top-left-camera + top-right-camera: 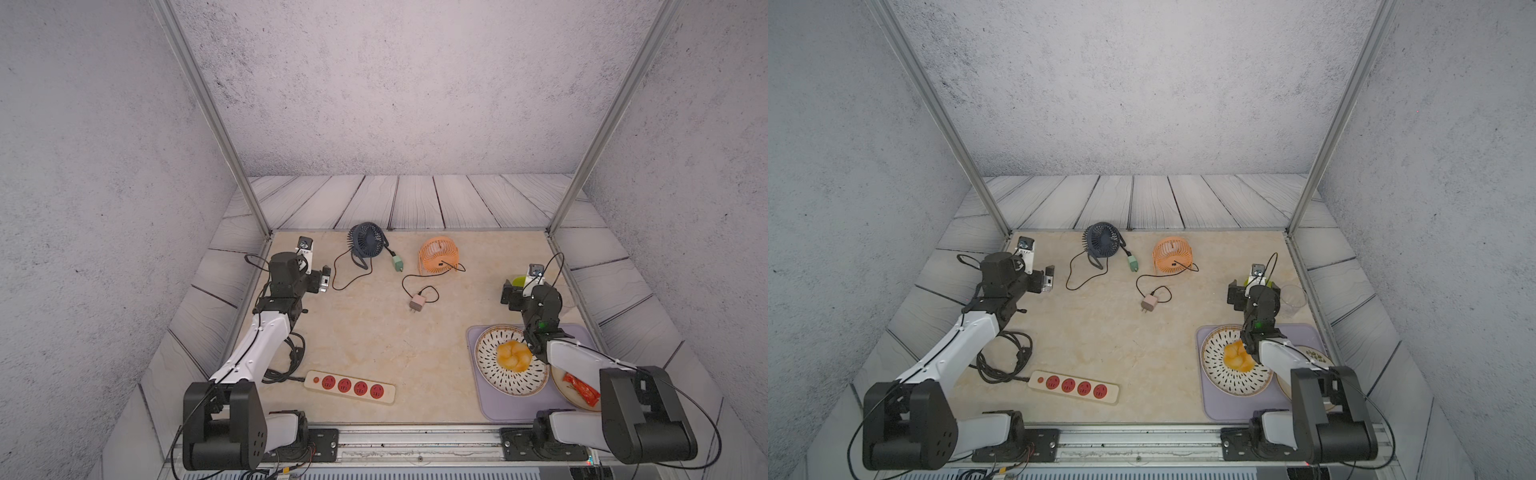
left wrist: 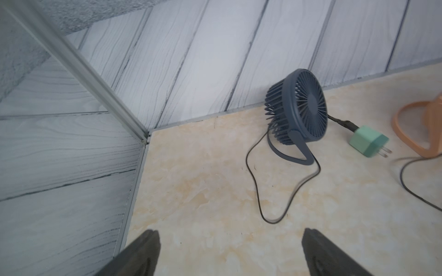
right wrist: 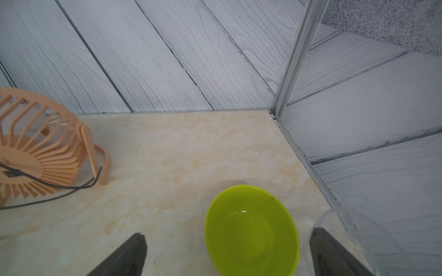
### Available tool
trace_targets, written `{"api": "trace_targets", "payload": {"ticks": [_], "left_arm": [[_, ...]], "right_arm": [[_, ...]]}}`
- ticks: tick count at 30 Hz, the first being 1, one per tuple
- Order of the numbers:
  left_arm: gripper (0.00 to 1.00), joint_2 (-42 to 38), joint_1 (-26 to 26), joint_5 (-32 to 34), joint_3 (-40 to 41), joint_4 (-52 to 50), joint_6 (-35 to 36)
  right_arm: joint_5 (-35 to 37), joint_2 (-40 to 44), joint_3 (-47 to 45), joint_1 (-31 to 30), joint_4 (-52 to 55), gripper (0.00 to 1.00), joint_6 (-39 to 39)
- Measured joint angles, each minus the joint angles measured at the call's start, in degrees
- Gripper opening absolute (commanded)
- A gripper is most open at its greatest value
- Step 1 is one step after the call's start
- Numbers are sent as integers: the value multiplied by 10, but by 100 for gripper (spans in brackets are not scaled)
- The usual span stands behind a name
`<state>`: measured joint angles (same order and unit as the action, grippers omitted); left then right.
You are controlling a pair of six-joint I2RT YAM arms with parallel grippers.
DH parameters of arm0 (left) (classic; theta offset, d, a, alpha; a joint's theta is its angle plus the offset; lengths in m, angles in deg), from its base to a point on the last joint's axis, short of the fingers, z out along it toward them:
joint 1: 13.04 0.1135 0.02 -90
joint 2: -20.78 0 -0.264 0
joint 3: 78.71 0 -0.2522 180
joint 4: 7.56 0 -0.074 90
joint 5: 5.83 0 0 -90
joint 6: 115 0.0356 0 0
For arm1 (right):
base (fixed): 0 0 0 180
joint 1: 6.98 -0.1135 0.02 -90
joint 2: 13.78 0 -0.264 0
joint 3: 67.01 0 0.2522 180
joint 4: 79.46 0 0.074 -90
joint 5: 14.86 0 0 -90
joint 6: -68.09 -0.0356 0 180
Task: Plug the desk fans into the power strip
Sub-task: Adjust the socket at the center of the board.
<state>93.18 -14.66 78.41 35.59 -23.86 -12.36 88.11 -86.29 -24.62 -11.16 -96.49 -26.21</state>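
Note:
Two desk fans stand at the back of the table. A dark blue fan [image 1: 368, 239] [image 2: 301, 107] has a black cable ending in a green plug [image 1: 398, 262] [image 2: 368, 141] that lies beside it. An orange fan [image 1: 438, 254] [image 3: 35, 153] has a cable running to a pink plug [image 1: 417, 302]. The cream power strip [image 1: 350, 386] [image 1: 1074, 386] lies near the front left, its red sockets bare. My left gripper [image 1: 326, 278] [image 2: 230, 233] hangs open and holds nothing, left of the blue fan's cable loop. My right gripper [image 1: 507, 293] [image 3: 227, 234] is open and holds nothing, right of the orange fan.
A lime green bowl [image 3: 251, 229] and a clear cup [image 1: 1292, 300] sit under the right gripper by the right wall. A purple mat [image 1: 490, 407] at the front right carries a patterned plate [image 1: 486, 353] with yellow food and a second plate [image 1: 559, 384]. The strip's coiled black cord [image 1: 1000, 361] lies front left.

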Motion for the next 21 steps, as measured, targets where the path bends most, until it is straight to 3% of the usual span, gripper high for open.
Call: {"api": "trace_targets", "payload": {"ticks": [9, 15, 21], "left_arm": [[100, -61, -16, -90, -93, -341, 175], [100, -82, -74, -64, -83, -494, 296], [100, -111, -142, -30, -16, -559, 374]], "right_arm": [[-47, 113, 119, 0, 245, 99, -79], [-110, 193, 134, 0, 350, 99, -116], [-129, 266, 124, 0, 405, 99, -143]]}}
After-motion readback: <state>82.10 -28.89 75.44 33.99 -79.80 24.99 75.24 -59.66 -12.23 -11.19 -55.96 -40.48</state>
